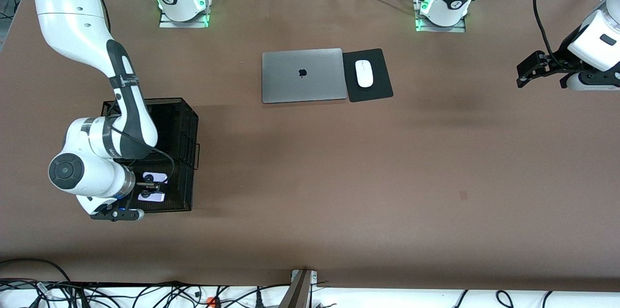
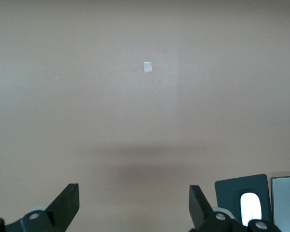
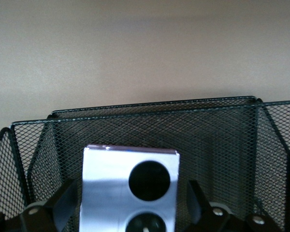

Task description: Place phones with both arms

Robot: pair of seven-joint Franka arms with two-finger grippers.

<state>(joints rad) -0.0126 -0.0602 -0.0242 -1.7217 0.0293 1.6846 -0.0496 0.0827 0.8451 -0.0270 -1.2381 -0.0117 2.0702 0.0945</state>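
Note:
The squarish lilac phone (image 1: pixel 156 177) with two dark round lenses is inside the black mesh basket (image 1: pixel 190 119) at the right arm's end of the table. My right gripper (image 1: pixel 151 187) reaches down into the basket. In the right wrist view the lilac phone (image 3: pixel 111 183) stands between the open fingers (image 3: pixel 199 203), with a narrow gap on each side. My left gripper (image 1: pixel 533 73) is open and empty, over bare table at the left arm's end. It also shows open in the left wrist view (image 2: pixel 134 205). The two black phones are not in view.
A closed grey laptop (image 1: pixel 302 75) lies mid-table toward the robots' bases. Beside it a white mouse (image 1: pixel 364 73) sits on a black pad (image 1: pixel 375 92). The left wrist view shows the mouse (image 2: pixel 250 205) and the laptop's corner (image 2: pixel 286 193). The basket's mesh wall (image 3: pixel 208 135) rises round the phone.

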